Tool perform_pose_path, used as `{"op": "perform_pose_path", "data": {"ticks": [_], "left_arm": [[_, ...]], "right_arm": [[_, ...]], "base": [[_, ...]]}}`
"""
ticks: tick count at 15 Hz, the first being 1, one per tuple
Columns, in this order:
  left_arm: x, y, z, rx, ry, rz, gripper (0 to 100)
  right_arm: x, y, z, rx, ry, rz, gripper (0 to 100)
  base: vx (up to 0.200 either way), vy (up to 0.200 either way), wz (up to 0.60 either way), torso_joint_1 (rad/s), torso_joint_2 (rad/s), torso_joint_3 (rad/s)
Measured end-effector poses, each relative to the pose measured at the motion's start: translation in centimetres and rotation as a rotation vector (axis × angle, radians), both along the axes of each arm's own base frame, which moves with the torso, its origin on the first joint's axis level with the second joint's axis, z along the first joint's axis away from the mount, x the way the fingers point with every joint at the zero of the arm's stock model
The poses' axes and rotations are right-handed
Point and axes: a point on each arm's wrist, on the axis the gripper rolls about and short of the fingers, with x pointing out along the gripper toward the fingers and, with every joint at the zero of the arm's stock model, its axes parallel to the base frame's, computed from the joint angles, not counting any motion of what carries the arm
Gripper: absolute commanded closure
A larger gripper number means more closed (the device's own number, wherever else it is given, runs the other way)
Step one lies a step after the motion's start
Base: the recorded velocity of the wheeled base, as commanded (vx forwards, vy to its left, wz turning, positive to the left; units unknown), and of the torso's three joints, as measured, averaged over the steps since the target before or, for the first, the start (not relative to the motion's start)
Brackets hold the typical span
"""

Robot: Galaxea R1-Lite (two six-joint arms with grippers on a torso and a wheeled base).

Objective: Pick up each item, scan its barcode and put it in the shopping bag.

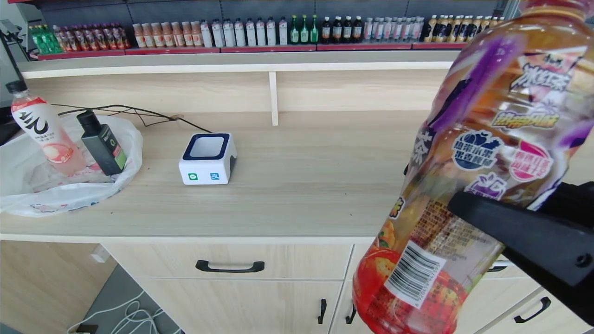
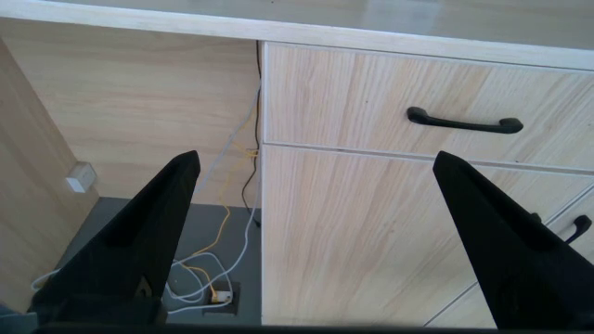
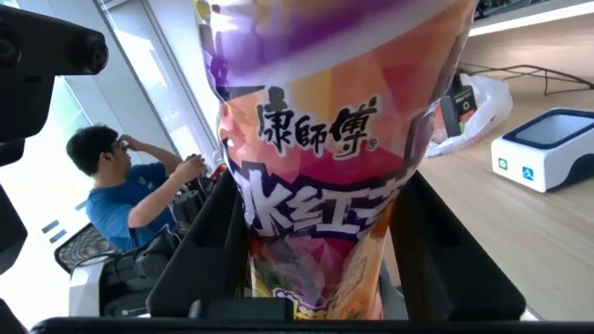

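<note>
Right gripper (image 3: 320, 260) clamped on iced tea bottle (image 1: 482, 176), frame right, tilted, barcode (image 1: 414, 273) end low. Scanner (image 1: 207, 158) way off centre-left, shopping bag (image 1: 28, 195) past it, far left. Left gripper (image 2: 316, 241) splayed, empty.

A large tea bottle (image 1: 482, 176) with a purple-and-orange label and its barcode showing low on the side tilts in the right gripper (image 3: 320, 195) over the table's (image 1: 301, 195) front right edge. The white, blue-rimmed scanner (image 1: 207, 159) sits left of centre. At the left edge, the white shopping bag (image 1: 28, 195) holds a leaning pink bottle (image 1: 44, 130) and dark bottle (image 1: 102, 144).
</note>
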Motion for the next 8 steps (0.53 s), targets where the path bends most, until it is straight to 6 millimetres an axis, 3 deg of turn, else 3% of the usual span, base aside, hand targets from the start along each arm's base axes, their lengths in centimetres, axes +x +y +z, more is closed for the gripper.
{"op": "perform_pose_path", "data": {"ticks": [8], "left_arm": [[0.0,0.0,0.0,0.0,0.0,0.0,0]], "right_arm": [[0.44,1.02,0.13,0.005,-0.006,0.022,100]], "base": [[0.0,0.0,0.0,0.0,0.0,0.0]]}}
